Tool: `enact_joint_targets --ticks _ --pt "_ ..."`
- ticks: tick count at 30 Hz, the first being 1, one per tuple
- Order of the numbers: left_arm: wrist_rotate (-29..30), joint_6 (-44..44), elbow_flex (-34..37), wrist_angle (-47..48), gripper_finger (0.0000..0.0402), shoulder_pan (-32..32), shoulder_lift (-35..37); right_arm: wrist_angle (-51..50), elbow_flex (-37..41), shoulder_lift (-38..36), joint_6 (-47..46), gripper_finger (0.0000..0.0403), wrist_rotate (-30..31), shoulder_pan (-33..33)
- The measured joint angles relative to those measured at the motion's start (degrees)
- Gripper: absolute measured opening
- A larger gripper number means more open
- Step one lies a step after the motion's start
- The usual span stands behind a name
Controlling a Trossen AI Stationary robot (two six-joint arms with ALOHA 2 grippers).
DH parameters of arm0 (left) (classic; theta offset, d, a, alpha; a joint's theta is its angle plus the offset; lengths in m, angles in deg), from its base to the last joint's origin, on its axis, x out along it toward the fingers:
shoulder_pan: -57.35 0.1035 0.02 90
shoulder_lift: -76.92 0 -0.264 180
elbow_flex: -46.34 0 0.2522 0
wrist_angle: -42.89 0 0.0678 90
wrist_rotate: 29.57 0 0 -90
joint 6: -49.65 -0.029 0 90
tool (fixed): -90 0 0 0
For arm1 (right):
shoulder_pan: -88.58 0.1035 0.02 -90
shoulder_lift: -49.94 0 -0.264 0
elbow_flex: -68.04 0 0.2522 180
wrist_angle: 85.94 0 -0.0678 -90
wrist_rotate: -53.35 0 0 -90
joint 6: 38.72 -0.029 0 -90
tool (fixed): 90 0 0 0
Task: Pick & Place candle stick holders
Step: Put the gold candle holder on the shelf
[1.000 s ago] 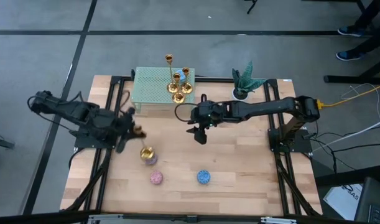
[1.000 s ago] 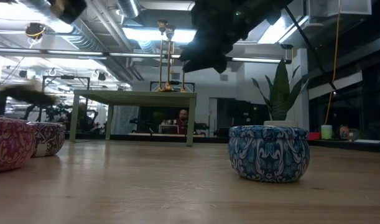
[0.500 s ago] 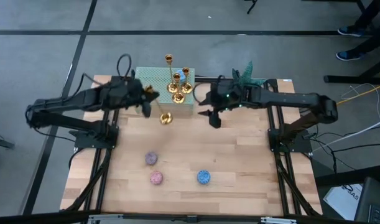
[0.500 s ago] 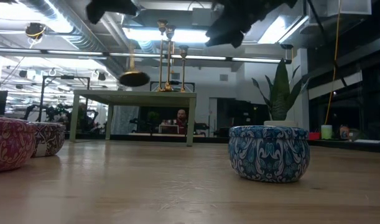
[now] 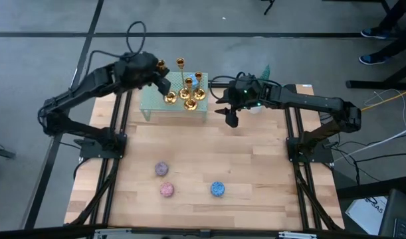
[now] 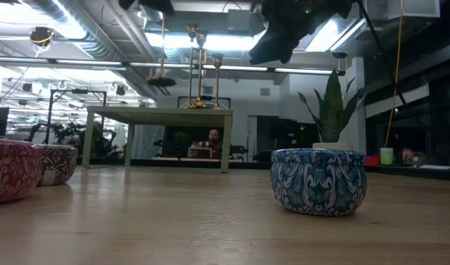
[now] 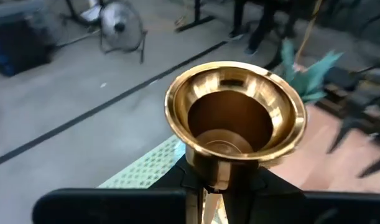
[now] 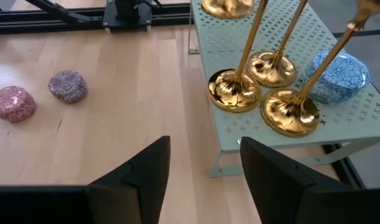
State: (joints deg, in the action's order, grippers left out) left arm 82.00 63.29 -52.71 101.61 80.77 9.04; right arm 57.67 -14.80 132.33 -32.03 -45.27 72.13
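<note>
My left gripper is shut on a gold candle stick holder above the left part of the green perforated stand at the table's far side. Its round base hangs above the stand top. Three other gold holders stand on their bases on the stand; they also show in the right wrist view. My right gripper is open and empty, above the table just right of the stand; its fingers are spread. My left gripper pinches the holder's thin stem just below its cup top between its two fingers. The holder hangs below the gripper, about upright, with its base lifted clear of the stand.
A pale blue round tin sits on the stand behind the holders. Purple-grey, pink and blue candles lie on the table's near half. A potted plant stands at the far right.
My left gripper has lifted the holder from beside the purple-grey candle and carried it up and toward the far edge, to above the stand's left part. My right gripper has gone toward the far edge and a little to the right.
</note>
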Motion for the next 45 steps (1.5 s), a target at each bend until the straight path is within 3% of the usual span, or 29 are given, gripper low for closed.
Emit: enact_joint_targets --ticks 9,22,34,45 --pt "-1.84 -1.21 0.08 -0.08 0.0026 2.35 -8.87 0.02 0.00 0.00 1.86 0.0200 -0.02 0.00" --pt "-0.35 2.44 0.07 -1.04 0.0035 4.54 -10.75 0.04 0.00 0.00 2.54 0.0200 -0.02 0.00" --pt "-3.82 4.92 0.07 0.93 0.0093 3.99 -10.16 0.04 0.00 0.02 1.50 0.0200 -0.01 0.00" --pt "-3.84 4.14 0.07 -0.89 0.0181 3.65 -4.43 0.02 0.00 0.04 1.26 0.0200 -0.02 0.00"
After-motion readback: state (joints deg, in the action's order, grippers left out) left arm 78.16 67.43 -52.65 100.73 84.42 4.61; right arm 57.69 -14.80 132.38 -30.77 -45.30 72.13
